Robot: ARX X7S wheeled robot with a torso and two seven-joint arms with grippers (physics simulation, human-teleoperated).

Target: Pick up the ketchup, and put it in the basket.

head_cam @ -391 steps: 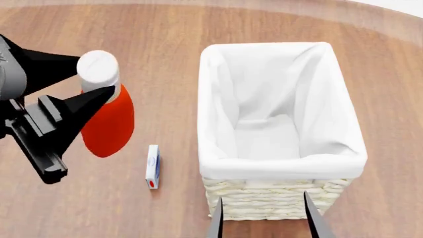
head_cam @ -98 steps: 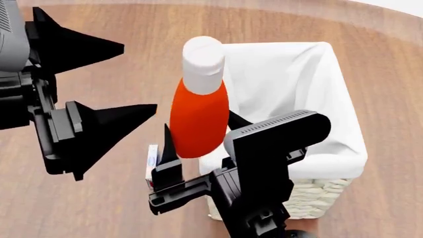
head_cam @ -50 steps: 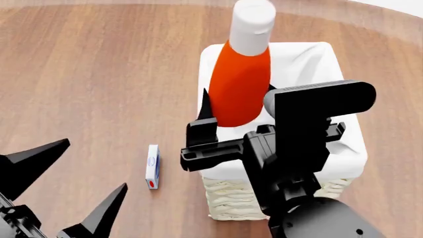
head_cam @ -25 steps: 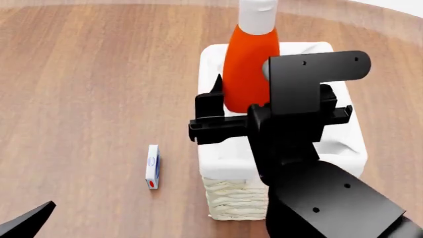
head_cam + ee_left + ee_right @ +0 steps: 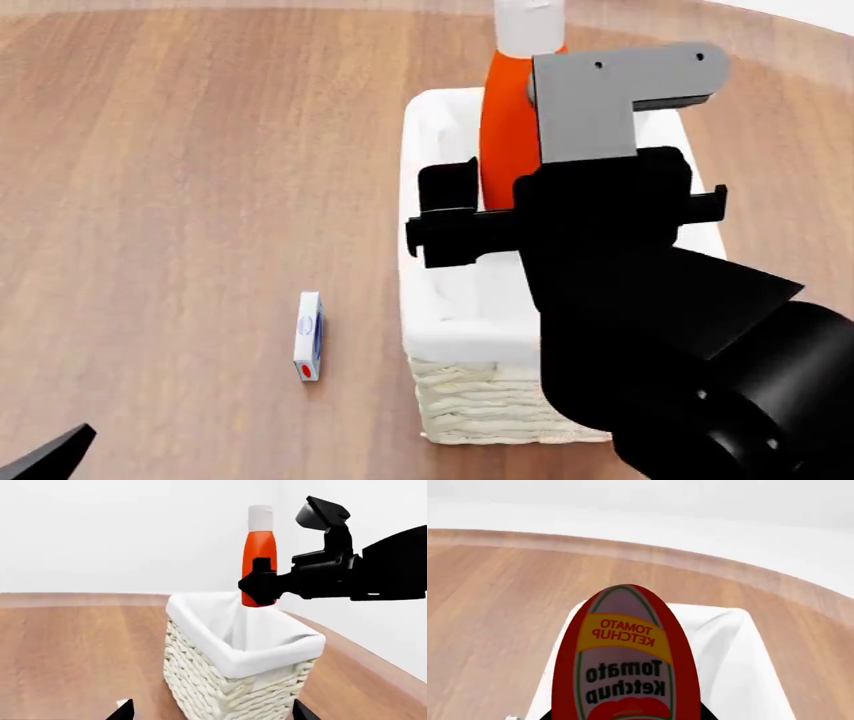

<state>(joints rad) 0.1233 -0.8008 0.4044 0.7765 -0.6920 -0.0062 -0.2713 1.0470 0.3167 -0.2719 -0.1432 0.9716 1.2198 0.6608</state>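
Above the open top of the tall cream woven wicker basket (image 5: 461, 395) with its white cloth lining folded over the rim, the orange-red plastic ketchup bottle (image 5: 507, 130) with a white cylindrical cap hangs upright, pinched near its lower body by the black right gripper (image 5: 263, 586). From the head camera the bottle sits at about 12 o'clock from the basket's middle, partly hidden by the right arm's black and grey links. The left wrist camera shows the bottle (image 5: 259, 555) raised over the basket (image 5: 233, 680), its base near rim level at the far side. The right wrist camera looks along the bottle's yellow-and-red "Tomato Ketchup" label (image 5: 625, 655), with white lining beyond. On the brown wooden table (image 5: 174, 200), a small white rectangular box (image 5: 308, 336) with blue and red marks lies at 9 o'clock from the basket, apart from it. Only one black fingertip (image 5: 47, 455) of the left gripper shows at 7 o'clock in the head view, but the left wrist camera shows both wide apart, so it is open.
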